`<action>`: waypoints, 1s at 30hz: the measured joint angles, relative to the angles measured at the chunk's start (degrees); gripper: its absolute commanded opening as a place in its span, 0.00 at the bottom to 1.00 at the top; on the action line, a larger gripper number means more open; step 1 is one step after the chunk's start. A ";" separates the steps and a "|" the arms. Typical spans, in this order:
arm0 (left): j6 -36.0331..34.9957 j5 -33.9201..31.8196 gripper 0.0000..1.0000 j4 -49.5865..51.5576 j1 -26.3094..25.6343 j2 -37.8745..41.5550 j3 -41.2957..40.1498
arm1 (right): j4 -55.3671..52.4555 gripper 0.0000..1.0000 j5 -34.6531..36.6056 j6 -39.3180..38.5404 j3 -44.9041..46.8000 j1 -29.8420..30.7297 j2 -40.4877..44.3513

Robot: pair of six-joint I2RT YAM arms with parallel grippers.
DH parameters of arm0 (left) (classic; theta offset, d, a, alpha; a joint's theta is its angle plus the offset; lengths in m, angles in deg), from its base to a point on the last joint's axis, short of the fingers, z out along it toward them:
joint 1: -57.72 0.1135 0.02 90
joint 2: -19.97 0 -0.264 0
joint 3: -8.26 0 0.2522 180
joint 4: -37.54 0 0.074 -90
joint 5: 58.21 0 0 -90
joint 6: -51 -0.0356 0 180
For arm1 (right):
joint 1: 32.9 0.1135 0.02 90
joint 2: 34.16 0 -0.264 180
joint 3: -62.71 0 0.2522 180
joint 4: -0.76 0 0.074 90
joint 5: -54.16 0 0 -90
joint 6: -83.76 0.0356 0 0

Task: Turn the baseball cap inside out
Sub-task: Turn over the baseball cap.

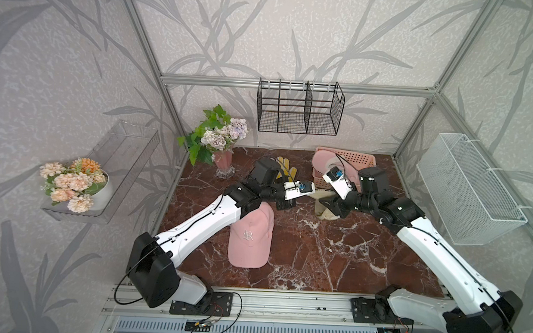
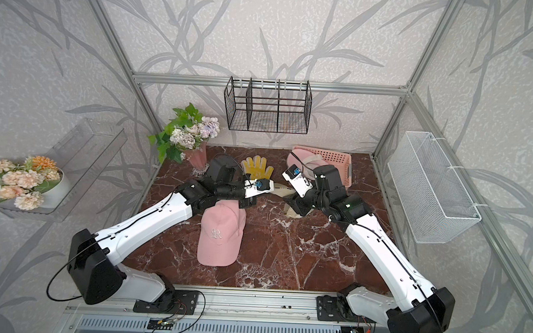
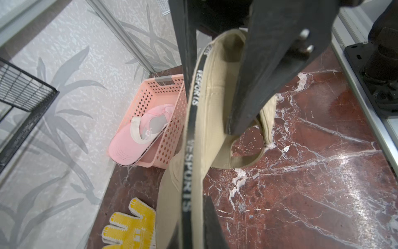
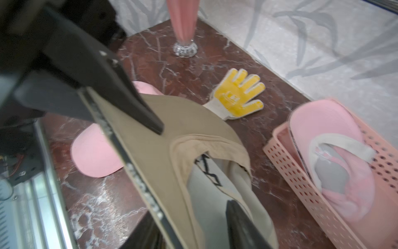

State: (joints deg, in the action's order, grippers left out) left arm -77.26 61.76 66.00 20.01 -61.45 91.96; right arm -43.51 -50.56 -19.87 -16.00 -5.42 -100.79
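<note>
Left wrist, beige fabric cap [image 3: 217, 120], glossy veined marble table [image 3: 323, 183]

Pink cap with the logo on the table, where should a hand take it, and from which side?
Probably the brim of the pink cap, coming in low from the front rail side: the brim points that way, in the open, while the left arm overhangs the crown's back.

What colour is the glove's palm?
The glove has a yellow palm with white edging and cuff. It shows best in the right wrist view.
</note>
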 measured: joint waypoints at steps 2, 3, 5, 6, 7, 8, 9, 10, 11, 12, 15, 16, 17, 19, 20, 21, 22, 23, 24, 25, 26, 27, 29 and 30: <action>4.98 -0.57 0.00 -1.31 0.00 0.68 -1.51 | 2.60 0.56 4.33 1.33 1.84 0.15 0.46; 7.58 -0.94 0.00 -1.64 -0.11 0.96 -2.01 | 4.04 0.56 6.38 2.12 2.51 0.39 0.48; 11.74 -1.42 0.00 -1.95 -0.26 1.20 -2.38 | 6.19 0.56 9.49 3.56 3.41 0.90 0.46; 14.14 -1.64 0.00 -2.29 -0.26 1.42 -2.56 | 7.23 0.57 11.32 4.42 3.78 1.16 0.46; 15.78 -1.75 0.00 -2.45 -0.26 1.60 -2.62 | 7.98 0.57 12.92 5.20 4.02 1.31 0.42; 17.77 -2.08 0.00 -2.51 -0.26 1.95 -2.64 | 8.59 0.57 15.30 6.10 4.26 1.31 0.33; 19.47 -2.51 0.00 -2.36 -0.26 2.51 -2.71 | 8.94 0.57 18.12 6.93 4.66 0.96 0.24; 21.00 -3.08 0.00 -2.05 -0.26 3.26 -2.71 | 9.31 0.57 20.17 7.65 5.07 0.46 0.17; 22.32 -3.65 0.00 -1.81 -0.26 3.91 -2.71 | 9.75 0.58 22.25 8.52 5.51 -0.13 0.09; 23.80 -4.15 0.00 -1.27 -0.33 4.52 -2.71 | 10.16 0.58 24.06 9.35 5.68 -0.42 -0.09; 27.54 -4.33 0.00 -0.66 -0.48 5.31 -2.75 | 10.58 0.58 28.89 11.45 5.73 -1.03 -0.83; 28.41 -4.17 0.00 -0.50 -0.46 5.49 -2.89 | 10.67 0.58 30.38 12.11 5.73 -1.36 -1.16; 29.42 -3.74 0.00 -0.33 -0.44 5.66 -3.15 | 10.62 0.58 31.76 12.96 5.73 -2.08 -1.68; 31.15 -2.12 0.00 0.57 -0.44 5.86 -3.61 | 10.58 0.58 32.87 14.38 5.73 -3.52 -2.67; 31.98 -1.01 0.00 1.11 -0.50 5.77 -3.80 | 10.51 0.58 32.74 15.04 5.73 -4.07 -3.15; 32.70 0.00 0.00 1.57 -0.48 5.60 -3.89 | 10.27 0.59 32.41 15.67 5.70 -4.52 -3.54; 33.42 0.81 0.00 1.75 -0.48 5.38 -3.91 | 10.01 0.59 31.93 16.02 5.68 -4.85 -3.78; 34.34 1.40 0.00 1.77 -0.48 5.09 -3.96 | 9.60 0.60 30.80 16.57 5.66 -5.38 -3.93; 35.63 1.60 0.00 1.73 -0.48 4.85 -4.11 | 9.16 0.62 29.33 17.05 5.66 -6.05 -3.96; 36.79 1.60 0.00 1.60 -0.48 4.68 -4.22 | 8.87 0.63 27.21 17.33 5.66 -6.93 -3.91; 38.27 1.40 0.00 1.22 -0.46 4.55 -4.46 | 8.72 0.64 24.26 17.73 5.66 -7.96 -3.80; 39.89 1.01 0.00 0.92 -0.42 4.44 -4.63 | 8.66 0.66 20.50 18.27 5.66 -9.27 -3.65; 42.91 0.15 0.00 -0.17 -0.28 4.31 -5.05 | 8.94 0.69 13.29 18.95 5.86 -11.41 -2.91; 44.35 -0.13 0.00 -0.68 -0.13 4.26 -5.18 | 9.44 0.70 10.10 19.50 6.23 -12.17 -2.16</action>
State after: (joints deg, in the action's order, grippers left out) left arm -32.91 61.63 65.32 19.88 -57.19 86.78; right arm -34.06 -40.46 -0.37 -9.77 -17.59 -102.96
